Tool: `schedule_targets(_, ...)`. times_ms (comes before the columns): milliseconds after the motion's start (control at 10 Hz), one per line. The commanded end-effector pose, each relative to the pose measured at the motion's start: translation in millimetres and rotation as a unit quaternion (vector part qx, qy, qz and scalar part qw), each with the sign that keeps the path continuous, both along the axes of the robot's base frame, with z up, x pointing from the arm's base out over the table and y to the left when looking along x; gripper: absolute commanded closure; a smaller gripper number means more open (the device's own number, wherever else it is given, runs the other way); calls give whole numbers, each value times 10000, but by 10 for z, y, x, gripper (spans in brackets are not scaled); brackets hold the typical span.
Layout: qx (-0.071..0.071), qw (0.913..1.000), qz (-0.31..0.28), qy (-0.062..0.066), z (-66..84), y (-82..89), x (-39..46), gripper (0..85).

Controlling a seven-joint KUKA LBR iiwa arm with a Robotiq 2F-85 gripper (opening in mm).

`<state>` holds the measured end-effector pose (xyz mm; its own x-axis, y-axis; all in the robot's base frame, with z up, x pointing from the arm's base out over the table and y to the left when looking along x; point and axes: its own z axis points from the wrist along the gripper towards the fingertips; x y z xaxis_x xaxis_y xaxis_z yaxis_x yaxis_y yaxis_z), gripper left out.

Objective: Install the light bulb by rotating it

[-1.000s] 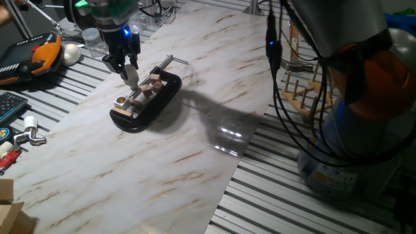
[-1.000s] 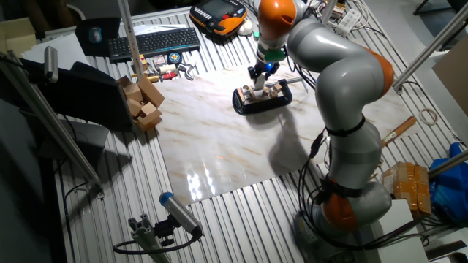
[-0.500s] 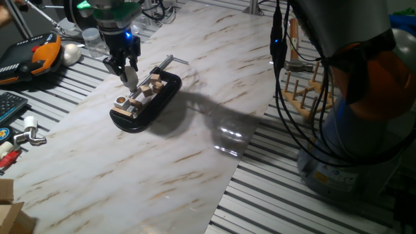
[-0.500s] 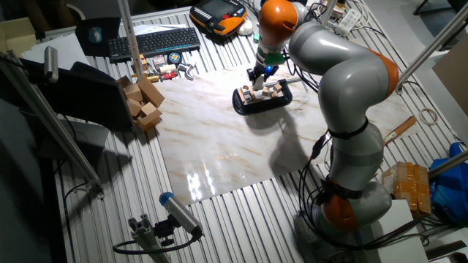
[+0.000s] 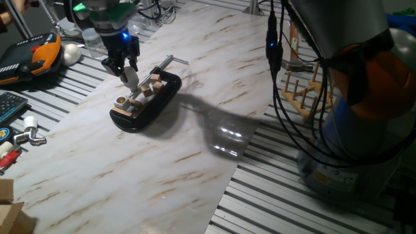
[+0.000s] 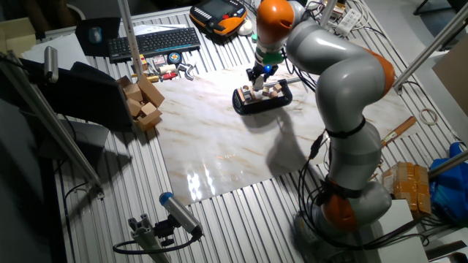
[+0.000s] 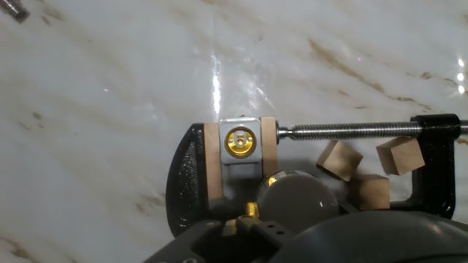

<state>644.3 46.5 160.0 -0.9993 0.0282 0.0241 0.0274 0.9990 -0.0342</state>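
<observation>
The two-finger hand [image 5: 130, 76] grips the small frosted white globe bulb [image 7: 295, 194], which hangs just short of the brass-lined white socket [image 7: 240, 142] ahead of the fingers. That socket is pinched between wooden pads in the black screw clamp [image 5: 146, 101] on the marble-patterned desk [image 5: 195, 149]. To do this well, I'd centre the bulb's base over the socket, lower it straight, then rotate with light downward pressure so the threads catch without tilting.
</observation>
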Motion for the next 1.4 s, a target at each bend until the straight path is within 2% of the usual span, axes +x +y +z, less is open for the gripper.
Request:
schedule_targets(0,7,10000,23,34,1,-1,-2,850)
schedule_targets(100,22,10000,30,81,1,-1,-2,850)
schedule_targets(200,144,9998,-1,141,1,-1,-2,850)
schedule_targets(300,190,9997,-8,164,1,-1,-2,850)
schedule_targets(600,236,9997,-6,57,1,-1,-2,850)
schedule_targets(700,191,9998,48,-4,1,-1,-2,850)
schedule_targets(800,153,9998,72,-87,23,67,37,850)
schedule_targets(1000,69,9999,97,-117,67,198,75,850)
schedule_targets(1300,115,9998,97,-148,2,298,139,850)
